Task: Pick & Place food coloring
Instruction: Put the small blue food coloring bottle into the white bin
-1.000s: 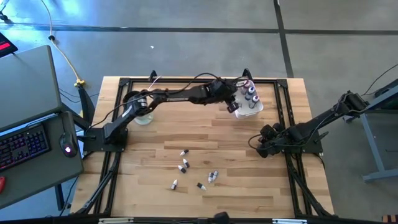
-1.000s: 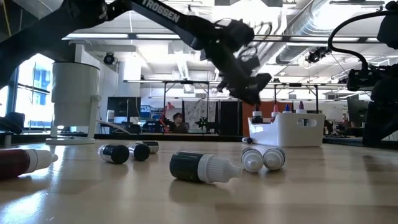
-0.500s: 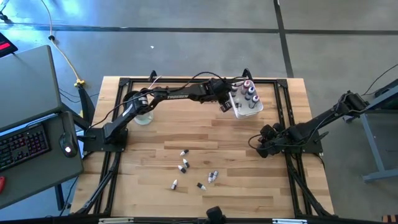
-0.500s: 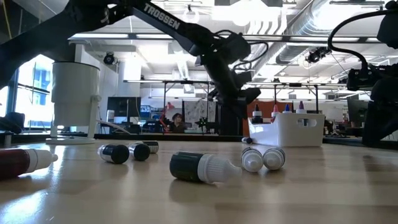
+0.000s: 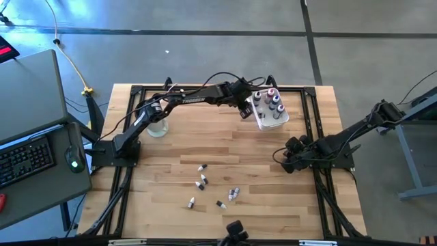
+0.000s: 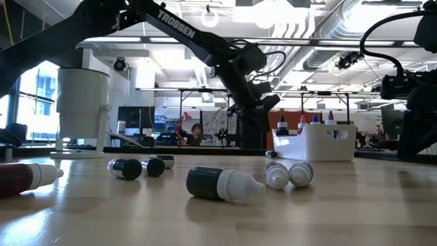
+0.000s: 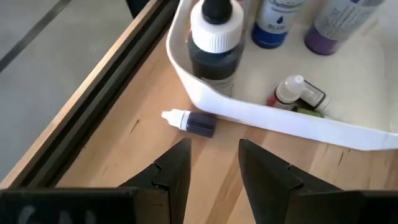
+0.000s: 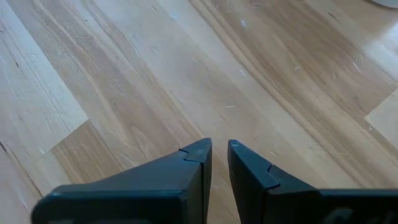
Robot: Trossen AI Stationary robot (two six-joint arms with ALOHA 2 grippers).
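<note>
Now hovering with left hand point(image 7: 214, 163) fingers apart and empty, just above stray dropper bottle point(image 7: 189, 121) beside white tub point(image 7: 267, 118); best lowering squarely, straddling its dark body.

the room is bright and evenly lit — long ceiling lights point(image 6: 273, 14) burn overhead and a window point(image 6: 31, 96) glows pale at one side. seen from above, the wooden desk point(image 5: 225, 154) is flatly lit, with only faint shadows under the arms. from desk height the nearest bottles point(image 6: 222, 183) sit soft and out of focus, the left arm point(image 6: 184, 34) a dark shape against the lights. the white tub point(image 7: 280, 118) up close shines almost washed out, its shadow thin on the wood.
</note>
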